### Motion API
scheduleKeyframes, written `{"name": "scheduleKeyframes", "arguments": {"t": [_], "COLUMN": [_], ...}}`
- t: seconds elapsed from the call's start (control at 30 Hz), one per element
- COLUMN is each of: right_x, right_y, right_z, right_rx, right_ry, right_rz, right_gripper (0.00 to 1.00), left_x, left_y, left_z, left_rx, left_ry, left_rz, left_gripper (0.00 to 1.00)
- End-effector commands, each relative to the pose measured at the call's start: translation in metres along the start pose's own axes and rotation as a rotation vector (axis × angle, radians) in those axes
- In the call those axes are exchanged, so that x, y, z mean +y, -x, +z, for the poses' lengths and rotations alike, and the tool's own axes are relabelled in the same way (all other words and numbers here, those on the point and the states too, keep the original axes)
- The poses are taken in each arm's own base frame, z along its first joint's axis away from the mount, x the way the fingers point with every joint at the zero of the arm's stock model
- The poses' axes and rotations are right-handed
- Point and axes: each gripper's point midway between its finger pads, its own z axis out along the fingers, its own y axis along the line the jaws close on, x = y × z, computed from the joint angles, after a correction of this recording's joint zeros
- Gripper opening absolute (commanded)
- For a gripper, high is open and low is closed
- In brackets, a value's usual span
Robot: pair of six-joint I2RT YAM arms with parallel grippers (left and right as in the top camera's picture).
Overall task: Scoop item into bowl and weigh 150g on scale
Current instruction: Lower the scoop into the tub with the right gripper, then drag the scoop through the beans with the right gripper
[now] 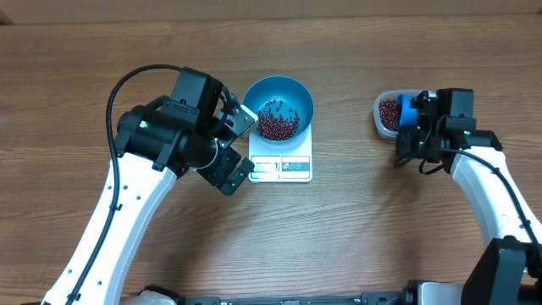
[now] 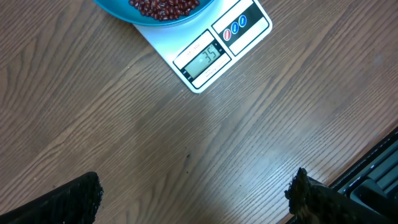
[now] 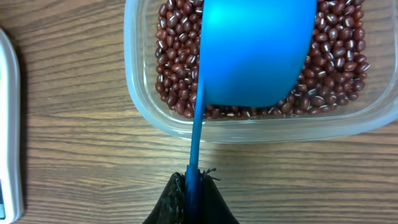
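Note:
The blue bowl (image 1: 279,107) stands on the white scale (image 1: 281,166) and holds a heap of dark red-brown beans (image 1: 278,121). In the left wrist view the scale (image 2: 214,53) shows its display and the bowl (image 2: 118,9) its rim at the top edge. My left gripper (image 1: 240,146) is open just left of the scale, with bare table between its fingers (image 2: 71,199). My right gripper (image 3: 193,186) is shut on the handle of a blue scoop (image 3: 255,50). The scoop's cup hangs over the clear tub (image 3: 249,127), which is full of beans (image 3: 177,68).
The clear tub (image 1: 388,114) sits at the right of the table, beside the right arm. A black rail (image 2: 373,171) runs along the table edge in the left wrist view. Bare wood lies between scale and tub.

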Motion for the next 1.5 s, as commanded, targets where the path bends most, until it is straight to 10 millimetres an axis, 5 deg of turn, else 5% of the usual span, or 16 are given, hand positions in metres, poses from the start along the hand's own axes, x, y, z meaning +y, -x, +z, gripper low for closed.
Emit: {"name": "scheduleKeyframes", "arguments": {"t": [0.0,0.63,1.47], "right_x": [0.013,-0.016,0.005], "right_y": [0.012,0.005,0.001], "right_z": [-0.005,-0.013,-0.017], "right_rx": [-0.028,-0.011,0.024], "right_ry": [0.069,0.120,0.240], "right_rz": [0.020,0.204,0.294], "right_gripper": [0.04,0.04,0.04], "left_x": [-0.002,-0.002,-0.002], "left_y": [0.000,0.000,0.000], "left_z": [-0.003,-0.003,-0.003], "left_rx": [-0.017,-0.017,-0.017], "left_ry": [-0.012,-0.012,-0.012], "left_rz": [0.020,0.020,0.020], "left_gripper": [1.00,1.00,1.00]}}
